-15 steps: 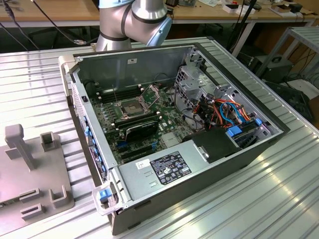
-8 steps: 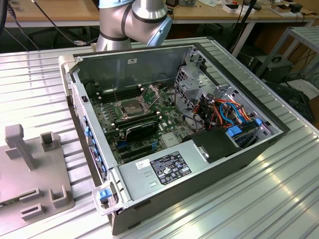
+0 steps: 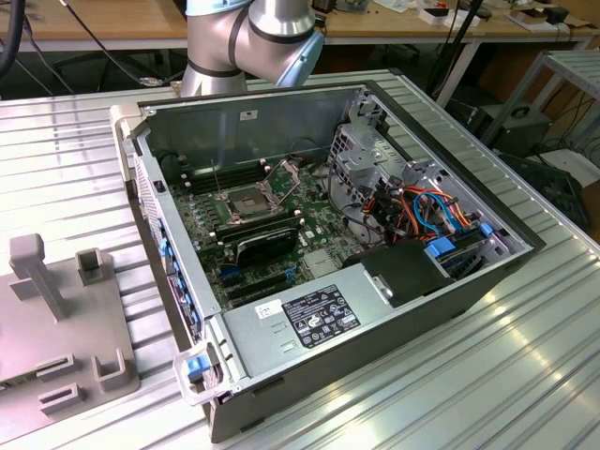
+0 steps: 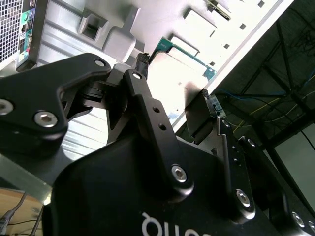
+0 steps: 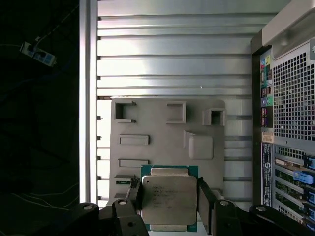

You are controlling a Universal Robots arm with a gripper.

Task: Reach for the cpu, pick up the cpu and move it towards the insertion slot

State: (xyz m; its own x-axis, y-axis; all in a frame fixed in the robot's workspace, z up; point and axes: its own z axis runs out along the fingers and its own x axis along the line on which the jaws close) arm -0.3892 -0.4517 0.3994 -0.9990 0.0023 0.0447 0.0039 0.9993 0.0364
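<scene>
Gripper (image 5: 168,189) clamps the cpu (image 5: 170,204) — over grey fixture plate (image 5: 162,128); ribbed aluminium table (image 5: 172,54); dark room beyond.

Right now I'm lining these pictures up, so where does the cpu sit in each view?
Exterior view: the grey fixture plate lies at the exterior view's left.
First wrist view: the cpu sits at the gripper, over that plate.
Second wrist view: the cpu is also at the gripper, plate beyond it.
Shared landmark: the grey fixture plate.
</scene>
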